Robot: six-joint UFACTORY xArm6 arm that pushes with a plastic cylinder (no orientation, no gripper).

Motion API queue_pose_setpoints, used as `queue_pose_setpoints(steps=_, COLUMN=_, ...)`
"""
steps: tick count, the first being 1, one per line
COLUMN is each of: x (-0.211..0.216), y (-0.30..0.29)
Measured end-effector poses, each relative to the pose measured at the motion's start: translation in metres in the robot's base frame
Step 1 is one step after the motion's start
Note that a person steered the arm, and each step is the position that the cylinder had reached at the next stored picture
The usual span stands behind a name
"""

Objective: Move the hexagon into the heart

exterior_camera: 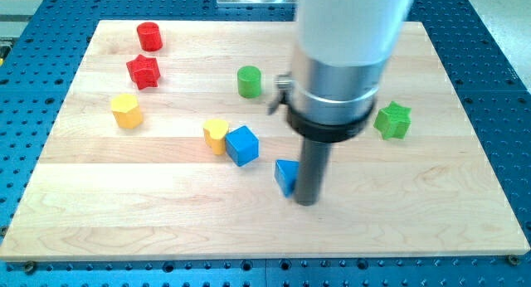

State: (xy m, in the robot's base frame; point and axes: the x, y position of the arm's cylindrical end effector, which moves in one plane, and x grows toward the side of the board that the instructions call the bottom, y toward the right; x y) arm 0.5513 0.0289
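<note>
The yellow hexagon (126, 110) lies at the board's left. The yellow heart (216, 135) lies near the middle, touching the left side of a blue cube (242, 145). My tip (307, 201) is right of centre, low on the board, against the right side of a blue triangle (286, 176). The tip is far to the right of the hexagon and to the lower right of the heart. The arm's wide body hides the board behind it at the view's top.
A red cylinder (149, 36) and a red star (143, 71) sit at the upper left. A green cylinder (249, 81) is above the middle. A green star (392, 120) is at the right. The wooden board (431, 221) lies on a blue perforated table.
</note>
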Motion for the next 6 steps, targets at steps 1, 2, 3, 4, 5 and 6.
queue_pose_setpoints(steps=1, x=-0.027, y=-0.048)
queue_pose_setpoints(steps=2, x=-0.01, y=-0.112)
queue_pose_setpoints(steps=3, x=-0.045, y=-0.217)
queue_pose_setpoints(steps=4, x=-0.102, y=-0.293)
queue_pose_setpoints(steps=5, x=-0.137, y=-0.282)
queue_pose_setpoints(steps=6, x=-0.136, y=-0.206)
